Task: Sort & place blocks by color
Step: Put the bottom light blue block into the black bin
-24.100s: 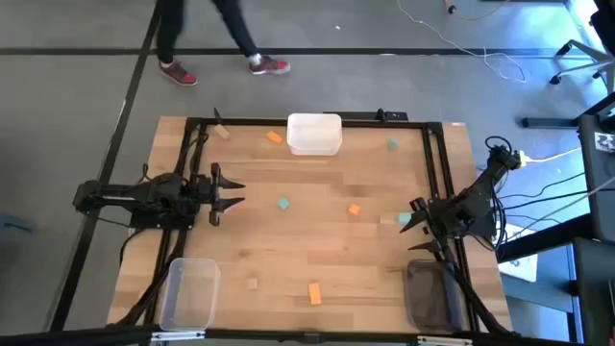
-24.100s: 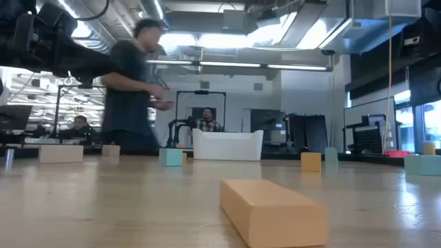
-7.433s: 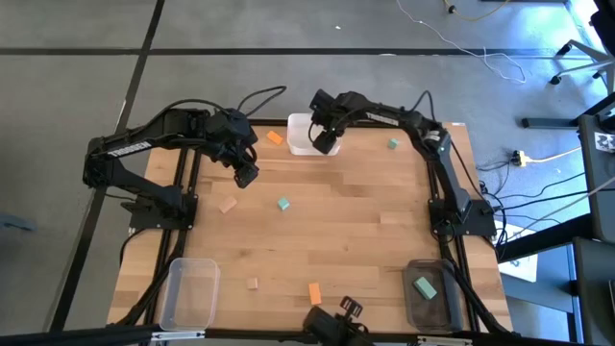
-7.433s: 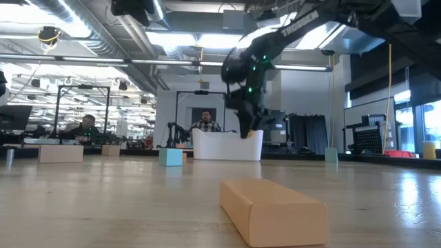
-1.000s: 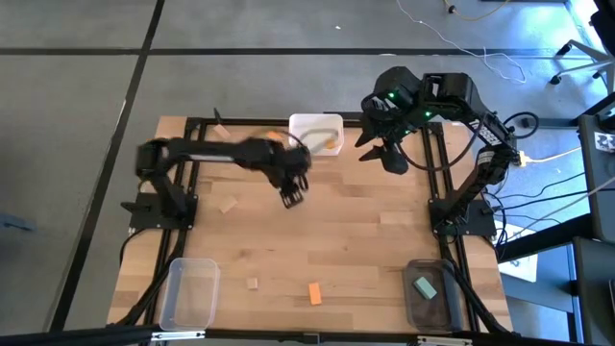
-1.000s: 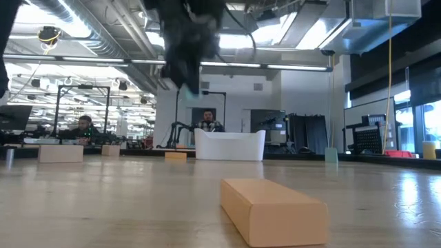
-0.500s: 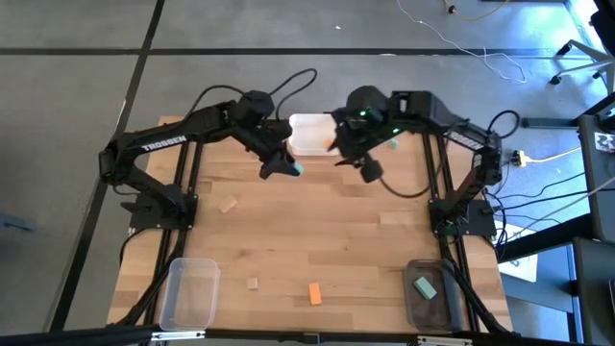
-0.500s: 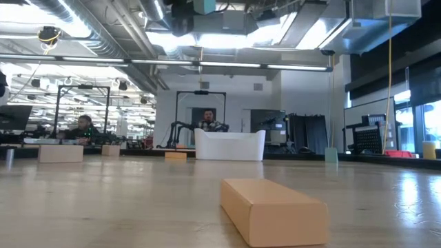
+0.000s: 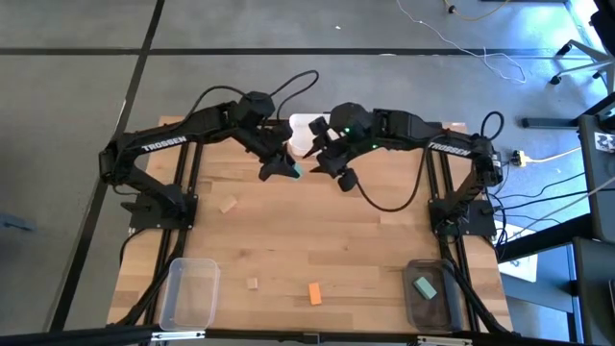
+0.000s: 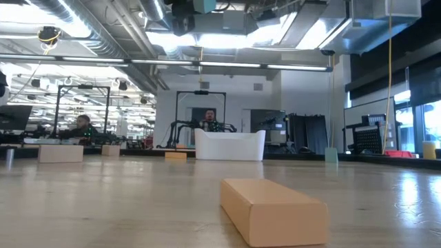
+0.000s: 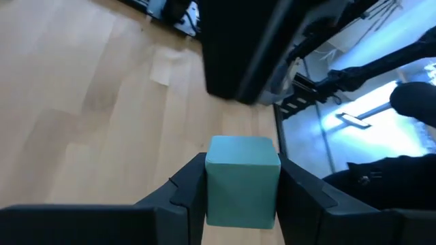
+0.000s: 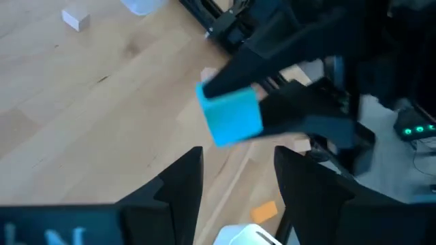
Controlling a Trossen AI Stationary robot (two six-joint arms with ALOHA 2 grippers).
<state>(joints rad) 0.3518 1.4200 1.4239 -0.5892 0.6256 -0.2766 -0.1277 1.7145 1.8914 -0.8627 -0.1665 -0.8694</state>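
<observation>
The left claw (image 9: pixel 288 171) hangs above the worktop (image 9: pixel 327 240) near twelve o'clock, clenched on a teal block (image 11: pixel 242 180). Half a second ago the right claw (image 9: pixel 329 169) stood farther off; now it has closed in beside the block, fingers apart and empty. This looks like a handover toward the bin (image 9: pixel 430 291) at five o'clock.

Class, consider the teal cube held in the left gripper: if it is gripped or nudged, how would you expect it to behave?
The teal cube probably stays rigid: its edges look crisp between the left gripper fingers. Its flat faces suggest it would slide rather than roll. It seems light, since it hangs above the table held only by two sides.
</observation>
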